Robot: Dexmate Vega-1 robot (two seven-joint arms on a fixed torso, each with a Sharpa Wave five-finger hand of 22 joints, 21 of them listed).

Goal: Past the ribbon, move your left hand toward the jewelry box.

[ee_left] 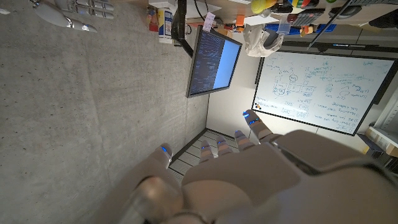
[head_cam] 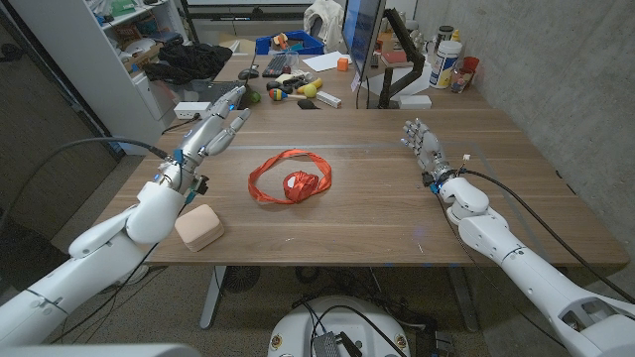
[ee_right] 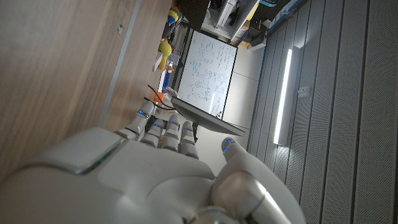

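Note:
A red ribbon [head_cam: 290,179] lies in a loose loop with a bunched knot at the middle of the wooden table [head_cam: 367,213]. A pale pink jewelry box [head_cam: 199,227] with rounded corners sits near the front left edge. My left hand [head_cam: 217,123] is raised over the table's back left, fingers stretched out and apart, holding nothing; it is well behind the box and to the left of the ribbon. Its palm side shows in the left wrist view. My right hand [head_cam: 425,147] stands at the right, fingers forward and spread, empty; its palm side shows in the right wrist view.
A cluttered desk stands behind the table, with a monitor [head_cam: 361,40], toys [head_cam: 298,87], a blue bin [head_cam: 293,43] and bottles [head_cam: 448,59]. A white shelf [head_cam: 119,40] stands at the back left. A cable [head_cam: 89,149] runs along my left arm.

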